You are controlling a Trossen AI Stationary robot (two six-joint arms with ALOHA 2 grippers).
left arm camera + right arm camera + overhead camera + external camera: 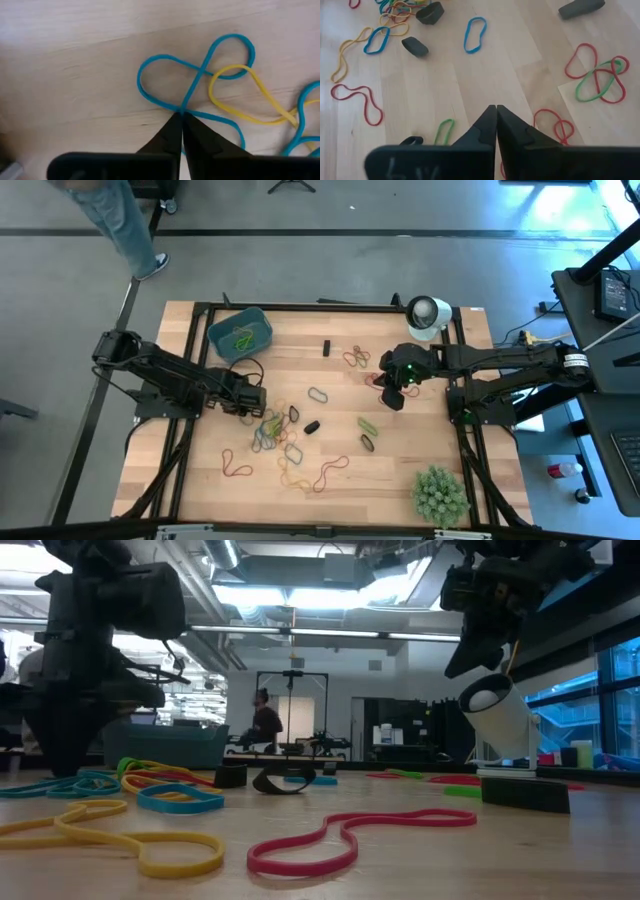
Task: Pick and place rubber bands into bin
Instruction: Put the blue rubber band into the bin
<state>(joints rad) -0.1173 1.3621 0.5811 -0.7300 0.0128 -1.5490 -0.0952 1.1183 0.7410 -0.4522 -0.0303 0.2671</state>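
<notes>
Rubber bands in blue, yellow, red, green and orange lie scattered mid-table [285, 442]. A few more rest inside the teal bin [240, 332] at the far left. My left gripper [262, 408] is down at the left edge of the pile, shut on a twisted blue band [165, 80] that a yellow band [240, 95] overlaps. My right gripper [392, 398] hangs shut and empty above the table's right half, over red and green bands [595, 75]. In the low view it is raised high [470, 650]. My left gripper pinches the blue rubber band between its two fingertips where the strands cross [188, 97]. The fingers come from above, pointing almost straight down. The band lies flat on the wood, slack, in a figure-eight shape.
A white cup-like object [428, 315] lies at the far right corner and a spiky green ball [440, 493] at the near right. Small dark blocks [326, 347] [312, 426] lie among the bands. A person's legs [125, 225] show beyond the far left corner.
</notes>
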